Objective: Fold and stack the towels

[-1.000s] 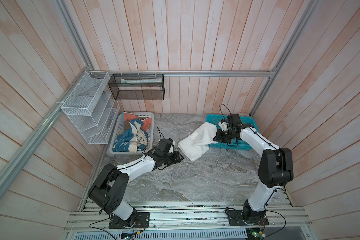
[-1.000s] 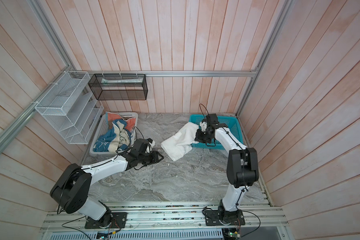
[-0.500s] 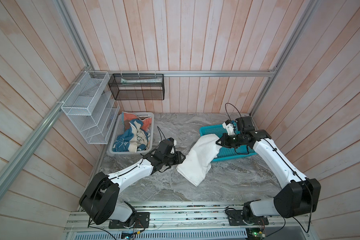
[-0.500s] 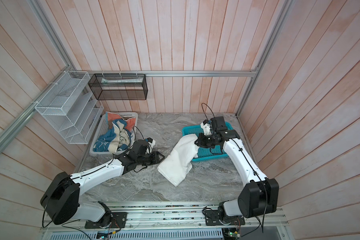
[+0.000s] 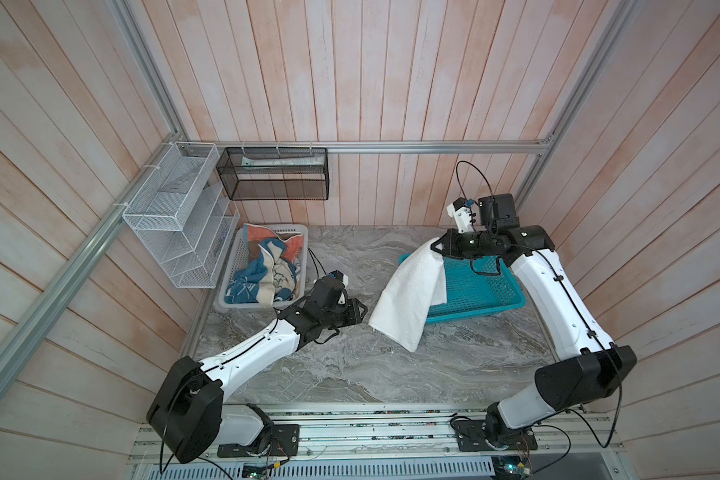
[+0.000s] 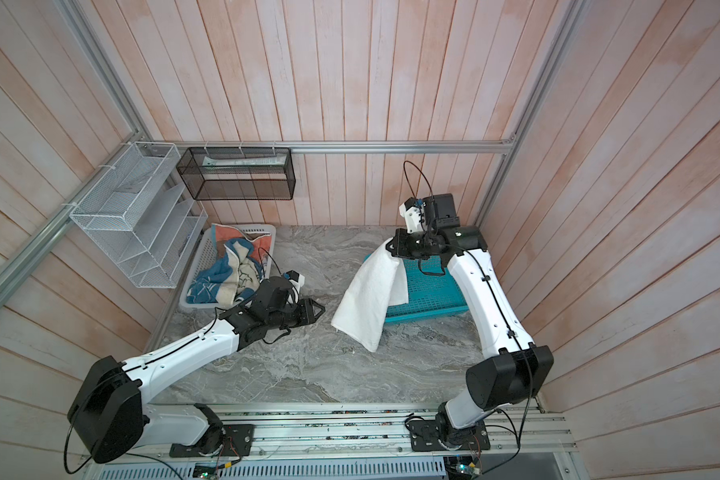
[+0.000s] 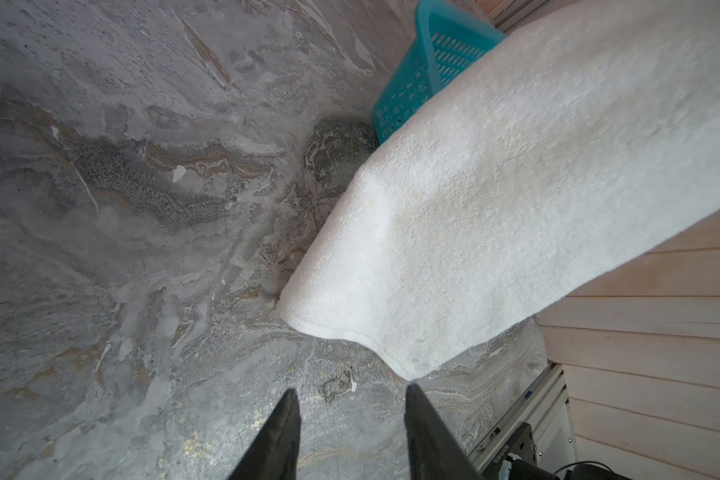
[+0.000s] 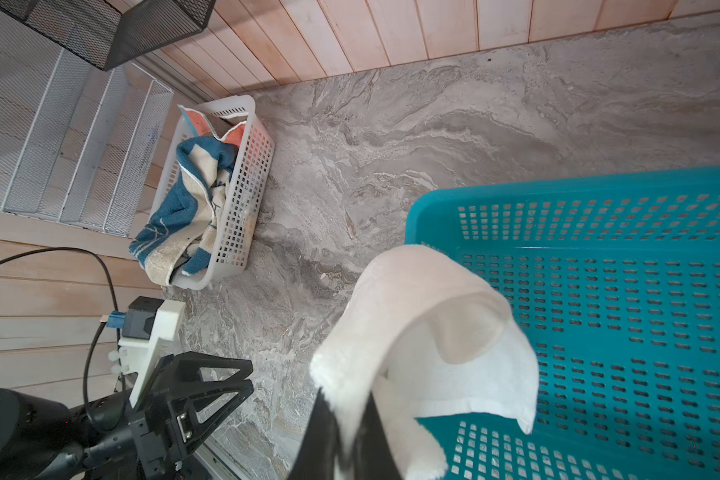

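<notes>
White towel (image 5: 408, 299) hangs from the right tool (image 5: 434, 246) over the tabletop (image 5: 350, 365).
The right tool pinches its top corner high above the teal basket's (image 5: 483, 291) rim; the left tool (image 5: 363, 311) stands spread and empty near the towel's lower edge.

The left basket (image 5: 230, 270) holds a heap of towels (image 5: 262, 270). A lone towel (image 5: 408, 295) hangs over the left edge of the right basket (image 5: 479, 291).
</notes>
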Available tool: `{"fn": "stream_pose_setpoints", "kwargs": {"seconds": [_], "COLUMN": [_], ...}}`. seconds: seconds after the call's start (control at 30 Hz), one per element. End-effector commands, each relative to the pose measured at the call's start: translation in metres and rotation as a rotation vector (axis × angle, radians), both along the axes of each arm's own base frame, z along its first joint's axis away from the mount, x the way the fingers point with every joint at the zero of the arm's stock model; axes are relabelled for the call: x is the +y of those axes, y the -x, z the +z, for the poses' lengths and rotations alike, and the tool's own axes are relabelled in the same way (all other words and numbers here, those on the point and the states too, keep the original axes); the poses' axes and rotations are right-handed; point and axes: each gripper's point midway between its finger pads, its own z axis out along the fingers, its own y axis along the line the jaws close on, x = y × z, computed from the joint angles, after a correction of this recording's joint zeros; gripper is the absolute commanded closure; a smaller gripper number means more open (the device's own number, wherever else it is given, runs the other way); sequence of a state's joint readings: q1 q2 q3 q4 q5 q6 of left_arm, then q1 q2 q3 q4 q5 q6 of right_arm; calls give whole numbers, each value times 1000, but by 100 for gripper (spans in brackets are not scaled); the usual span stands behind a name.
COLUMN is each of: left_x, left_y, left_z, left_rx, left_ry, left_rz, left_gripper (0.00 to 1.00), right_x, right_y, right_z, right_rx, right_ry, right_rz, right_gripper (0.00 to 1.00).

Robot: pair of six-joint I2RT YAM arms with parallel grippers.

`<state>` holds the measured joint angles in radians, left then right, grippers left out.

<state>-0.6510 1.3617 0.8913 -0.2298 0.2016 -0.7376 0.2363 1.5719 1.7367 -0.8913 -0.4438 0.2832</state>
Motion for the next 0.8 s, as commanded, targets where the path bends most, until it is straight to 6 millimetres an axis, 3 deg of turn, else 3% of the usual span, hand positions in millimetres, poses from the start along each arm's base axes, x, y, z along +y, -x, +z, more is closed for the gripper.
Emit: {"fn": "stream_pose_setpoints", "kwargs": {"seconds": [0.0, 0.07, 0.23, 0.33, 0.53, 0.77], "left_x": [-5, -8, -23, -30, -36, -28], "left_y": [-6, -8, -17, -24, -33, -39], "left_z": [8, 9, 14, 4, -33, -76], "left_rx": [-20, -24, -45, -22, 52, 158], "left_ry": [-6, -3, 2, -21, 4, 106], "left_rz": [-7, -14, -63, -78, -38, 15], "left_gripper": [57, 57, 45, 44, 29, 27], "right_x": [-3, -7, -7, -13, -24, -44], "right_y": [-10, -16, -24, -29, -36, -38], "right_z": [-16, -22, -3, -11, -57, -108], "right_rx": [15, 23, -22, -26, 42, 114], "right_ry": [36, 48, 27, 49, 48, 93], "right_rz": [-10, -29, -45, -64, -60, -78], "right_gripper": [100, 100, 100, 100, 100, 100]}}
